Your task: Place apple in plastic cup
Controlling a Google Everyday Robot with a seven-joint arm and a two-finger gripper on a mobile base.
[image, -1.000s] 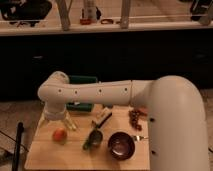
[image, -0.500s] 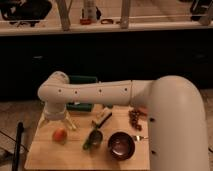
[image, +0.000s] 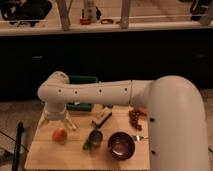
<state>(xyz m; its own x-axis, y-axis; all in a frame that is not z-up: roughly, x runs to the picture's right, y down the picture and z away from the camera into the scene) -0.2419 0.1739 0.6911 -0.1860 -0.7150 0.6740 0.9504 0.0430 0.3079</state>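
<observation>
The apple (image: pixel 59 135) is a small orange-red fruit lying on the left part of the wooden table (image: pixel 45 157). My gripper (image: pixel 58 123) hangs from the white arm (image: pixel 100 92) just above and behind the apple, open and holding nothing. A clear greenish plastic cup (image: pixel 94 137) lies on its side near the table's middle, to the right of the apple.
A dark maroon bowl (image: pixel 121 145) stands at the front right. A cluster of small dark-red pieces (image: pixel 135 119) lies at the right edge. A light bar-shaped packet (image: pixel 102 117) lies behind the cup. A green box (image: pixel 82 102) sits at the back. A dark pole (image: pixel 19 145) stands left of the table.
</observation>
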